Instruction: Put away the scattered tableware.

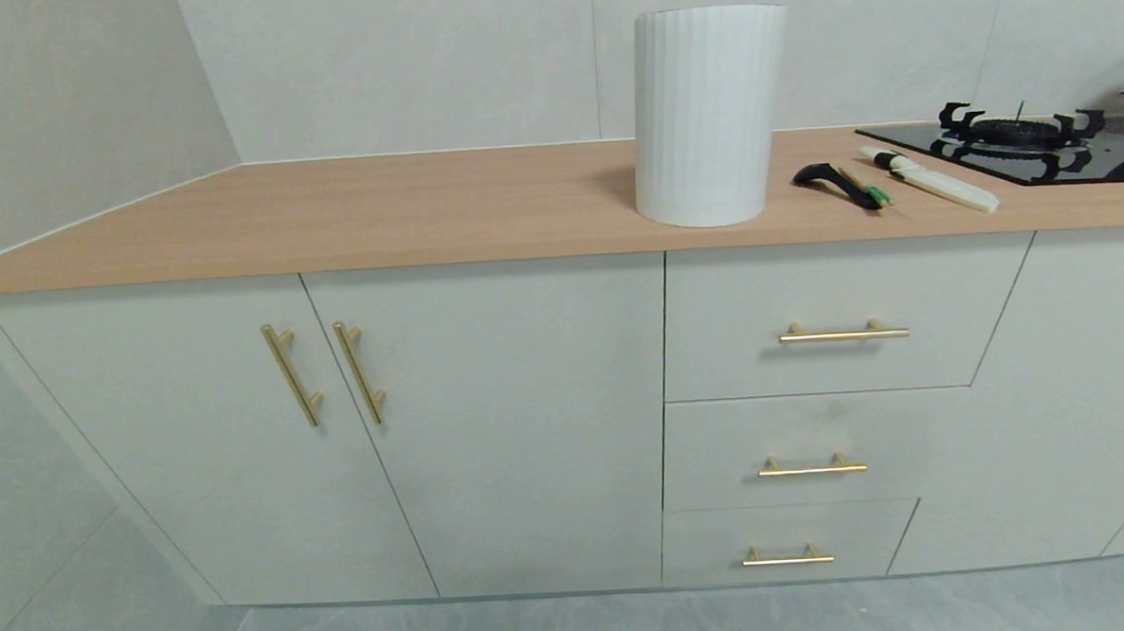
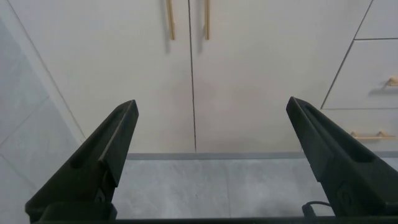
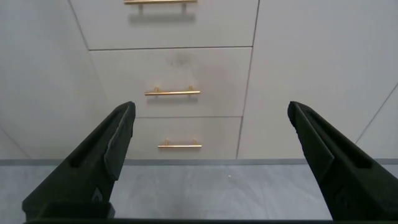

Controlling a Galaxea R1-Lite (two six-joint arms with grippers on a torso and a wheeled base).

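A tall white ribbed canister [image 1: 708,115] stands on the wooden countertop [image 1: 377,205]. Just to its right lie a black-handled utensil [image 1: 836,182], a thin stick with a green tip [image 1: 869,188] and a cream-coloured knife-like utensil [image 1: 931,179]. My left gripper [image 2: 211,109] hangs open low in front of the double cabinet doors [image 2: 193,68], holding nothing. My right gripper [image 3: 211,112] is also open and empty, facing the stack of drawers [image 3: 174,81] from low down near the floor.
A black gas hob [image 1: 1029,143] with pan supports sits at the counter's right end. Below the counter are two doors with gold bar handles [image 1: 323,373] and three drawers with gold handles [image 1: 843,334]. Tiled walls enclose the counter at the back and left; grey floor lies below.
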